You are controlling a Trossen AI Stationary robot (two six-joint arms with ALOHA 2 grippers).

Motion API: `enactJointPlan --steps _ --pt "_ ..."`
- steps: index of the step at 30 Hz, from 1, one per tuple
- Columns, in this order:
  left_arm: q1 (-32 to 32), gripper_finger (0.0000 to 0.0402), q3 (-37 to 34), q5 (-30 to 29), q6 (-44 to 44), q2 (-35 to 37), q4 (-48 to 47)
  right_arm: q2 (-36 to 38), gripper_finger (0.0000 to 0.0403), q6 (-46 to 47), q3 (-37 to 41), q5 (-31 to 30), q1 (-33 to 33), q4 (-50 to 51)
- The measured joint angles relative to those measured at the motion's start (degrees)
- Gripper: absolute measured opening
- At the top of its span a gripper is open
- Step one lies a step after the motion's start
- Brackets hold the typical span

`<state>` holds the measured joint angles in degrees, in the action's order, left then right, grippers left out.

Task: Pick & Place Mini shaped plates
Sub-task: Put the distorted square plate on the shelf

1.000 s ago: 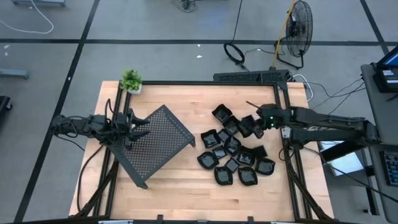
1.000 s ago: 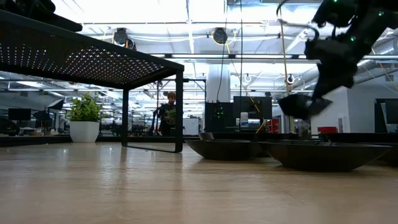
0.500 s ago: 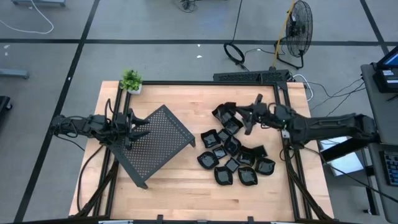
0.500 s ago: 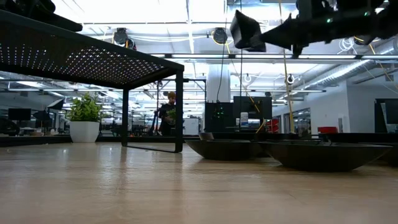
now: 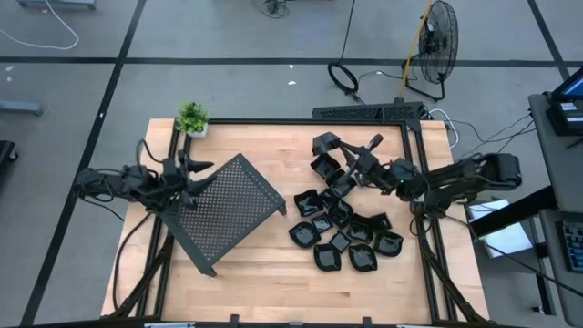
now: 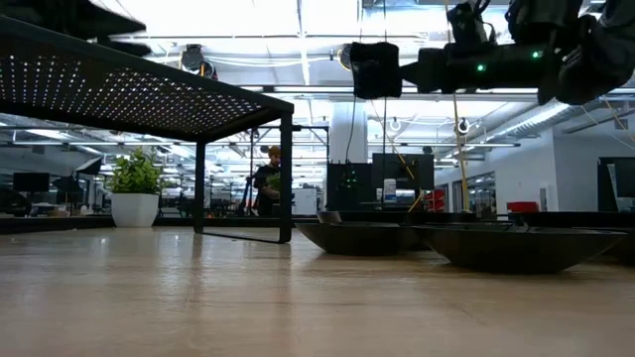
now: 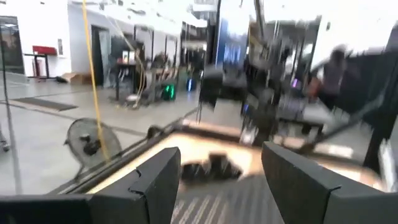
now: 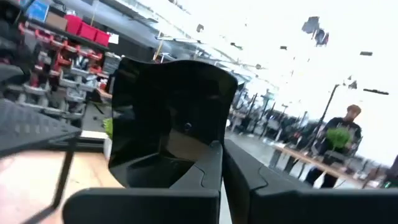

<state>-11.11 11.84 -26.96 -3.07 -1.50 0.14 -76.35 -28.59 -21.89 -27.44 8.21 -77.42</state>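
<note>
High view: the right gripper holds one mini plate aloft; about a dozen others are heaped right of one perforated tray. The left gripper, fingers wide, is at the tray's left edge. Low view: several dishes show. Right wrist view: fingers clamp the plate.

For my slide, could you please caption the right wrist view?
Right gripper shut on a glossy black mini plate, held aloft with the workshop behind.
</note>
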Motion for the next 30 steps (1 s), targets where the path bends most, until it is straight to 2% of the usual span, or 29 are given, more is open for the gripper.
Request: enactJointPlan --steps 3,5,11,15,18,20,24,28,30 --pt "0.0 0.0228 0.02 0.09 -3.77 0.02 6.03 -2.09 0.0 -4.67 0.0 -1.8 0.0 -3.06" --pt "0.0 0.0228 0.02 -2.21 -4.67 0.0 7.41 -2.65 0.0 -7.14 0.0 -3.37 0.02 -3.94" --pt "0.0 0.0228 0.02 -12.04 -8.41 -1.27 2.9 -2.76 0.0 -8.25 0.02 -3.7 0.0 -2.88" --pt "0.0 0.0228 0.02 -16.29 -12.41 -5.76 -2.39 -2.76 0.0 -9.24 0.02 -1.14 0.07 -5.49" --pt "0.31 0.0228 0.02 -22.63 -16.8 -10.19 -1.8 -2.73 0.0 -9.64 0.02 0.65 0.04 -7.38" --pt "0.73 0.0228 0.02 -24.57 -19.95 -12.55 0.64 -2.74 0.0 -9.65 0.02 0.71 0.04 -7.57" --pt "2.05 0.0228 0.02 -20.27 -21.47 -17.33 8.77 -2.74 0.0 -8.42 -0.08 1.35 0.09 -7.61" --pt "3.5 0.0228 0.02 -16.5 -21.69 -24.81 18.12 -2.74 0.0 -5.16 -1.5 6.56 0.11 -6.18" --pt "4.43 0.0228 1.11 -12.7 -17.06 -29.52 23.13 -3.26 0.0 -3.86 -3.12 8.41 0.09 -3.05"
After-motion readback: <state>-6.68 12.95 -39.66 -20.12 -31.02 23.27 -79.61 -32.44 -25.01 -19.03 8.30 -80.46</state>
